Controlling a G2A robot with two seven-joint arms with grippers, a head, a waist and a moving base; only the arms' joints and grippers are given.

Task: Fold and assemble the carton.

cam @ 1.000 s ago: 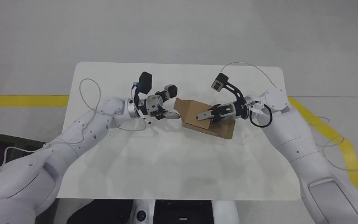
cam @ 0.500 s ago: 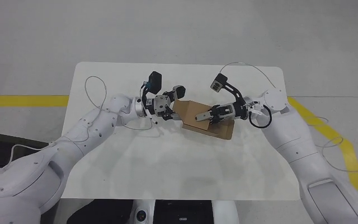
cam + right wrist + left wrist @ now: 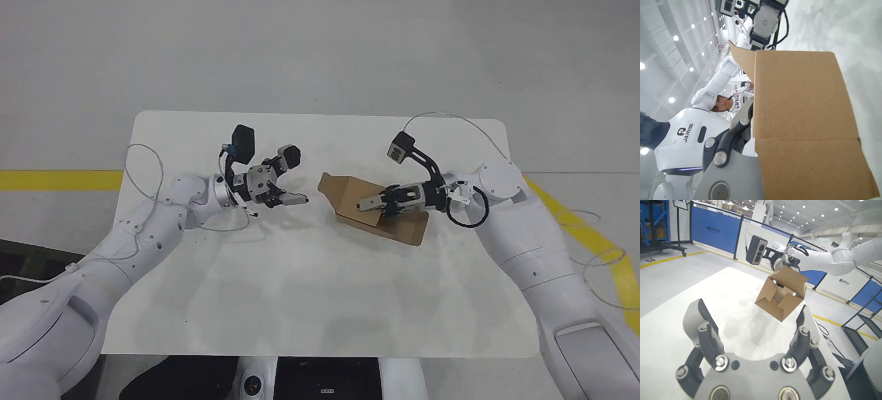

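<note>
Top view puts the brown carton just right of the frame's centre, over the white table. The right gripper is clamped on it from the right side. The left gripper sits left of centre, apart from the carton's nearest flap.

Left wrist view adds what the overhead angle hides. The carton hangs tilted above the table surface, and its open end, with partly folded flaps, faces the left gripper. That gripper's jaws are spread wide with nothing between them. The same view shows the right gripper behind the carton's uppermost flap.

Right wrist view shows a flat outer wall of the carton close up. One finger of the right gripper lies against the wall's edge, and the other is hidden behind the cardboard.

Half a second ago the left gripper was touching the carton's left edge. It has since drawn back toward the left of the frame, and the carton has shifted slightly rightward.
</note>
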